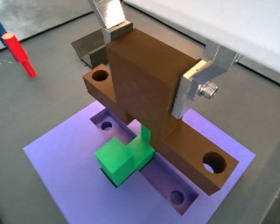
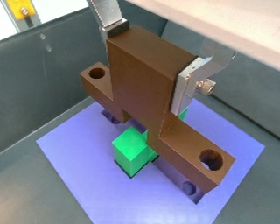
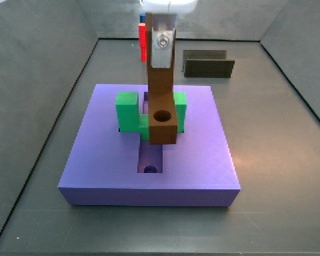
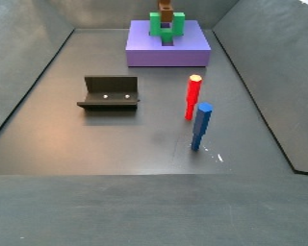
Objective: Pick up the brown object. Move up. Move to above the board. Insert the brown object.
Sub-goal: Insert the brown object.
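fixture point(image 4: 109, 93): sitting on floor, well apart from board.
red peg point(image 4: 192, 95) & blue peg point(image 4: 202, 127): standing near fixture, not involved.
brown object point(image 3: 160, 95): hanging upright, lower end just above green bracket point(image 3: 128, 112) over groove.
gripper point(image 1: 157, 54): clamping brown object's top, above board point(image 3: 96, 160).
risk: bar tilting → jamming on bracket.
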